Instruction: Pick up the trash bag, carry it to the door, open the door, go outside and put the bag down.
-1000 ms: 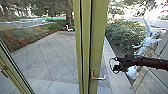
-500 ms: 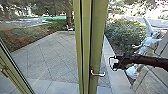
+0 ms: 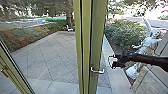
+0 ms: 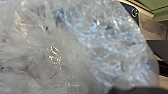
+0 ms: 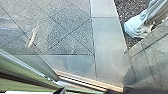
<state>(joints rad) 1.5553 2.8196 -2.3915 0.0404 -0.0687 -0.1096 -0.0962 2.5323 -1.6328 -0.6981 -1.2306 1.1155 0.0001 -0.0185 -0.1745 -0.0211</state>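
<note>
A translucent, glossy plastic bag (image 4: 75,50) bulges in crinkled folds at the left wrist; the left gripper's state cannot be told. The dark right gripper (image 3: 112,62), its opening too indistinct to judge, is near the green door's (image 3: 97,37) bent metal handle (image 3: 97,71). Outside, by gritty paving (image 3: 55,55), the head view shows a pale statue (image 3: 148,45), cropped to its base in the right wrist view.

1 pale statue (image 3: 148,45) is standing beside a green shrub (image 3: 125,31); 1 tree trunk (image 3: 70,20) is rising beyond the grey paving (image 3: 51,53).
</note>
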